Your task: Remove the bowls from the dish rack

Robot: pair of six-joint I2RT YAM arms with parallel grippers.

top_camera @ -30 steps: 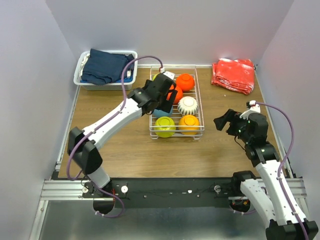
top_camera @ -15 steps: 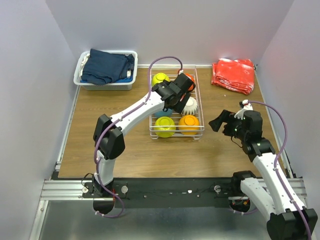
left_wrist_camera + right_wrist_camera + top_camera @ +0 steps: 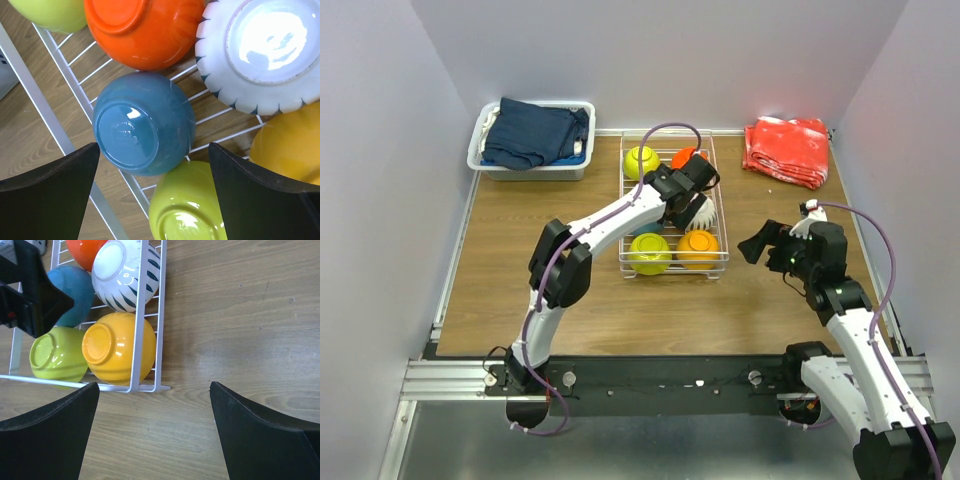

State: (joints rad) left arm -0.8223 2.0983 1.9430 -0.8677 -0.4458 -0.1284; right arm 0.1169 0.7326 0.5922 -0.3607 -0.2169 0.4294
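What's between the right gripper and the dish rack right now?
Only bare table; the top view shows nothing between the right gripper and the dish rack.

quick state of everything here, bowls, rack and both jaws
blue bowl: upside down, in the dish rack
red-orange bowl: upside down, in rack
striped bowl: upside down, in rack
yellow-green bowl: upside down, in rack
orange bowl: upside down, in rack
dish rack: loaded, flat on the table
left jaws: open, empty, above blue bowl
right jaws: open, empty, over table beside rack
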